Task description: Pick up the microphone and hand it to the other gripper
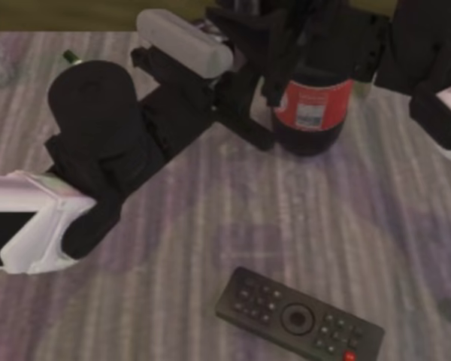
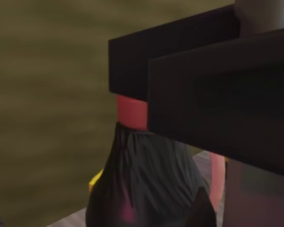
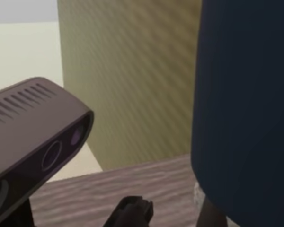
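Left arm: your left arm reaches from the 9 o'clock edge of the bench [image 1: 210,218] up toward 12 o'clock.
Left pincer: your left pincer [image 1: 244,105] sits just beside the cola bottle [image 1: 312,113], on its 9 o'clock side. You cannot tell if it is spread or pressed together.
Right arm: your right arm comes in from the 2 o'clock corner.
Right pincer: your right pincer [image 1: 316,45] hangs over the top of the cola bottle at 12 o'clock, very near your left pincer. You cannot tell if it is spread, pressed together or pinching something.
Microphone: in the right wrist view you see a big dark blue shape very close up, which looks like the microphone [image 3: 241,104] head. In the top view it is hidden among the black pincers at 12 o'clock, so you cannot tell which pincer has it.
Cola bottle: it stands upright at 12 o'clock, dark with a red label.
Remote: a black remote [image 1: 297,316] lies flat at 6 o'clock, well apart from both pincers.
Marker: a green cap of a marker [image 1: 69,56] peeks out at 10 o'clock, behind your left arm.
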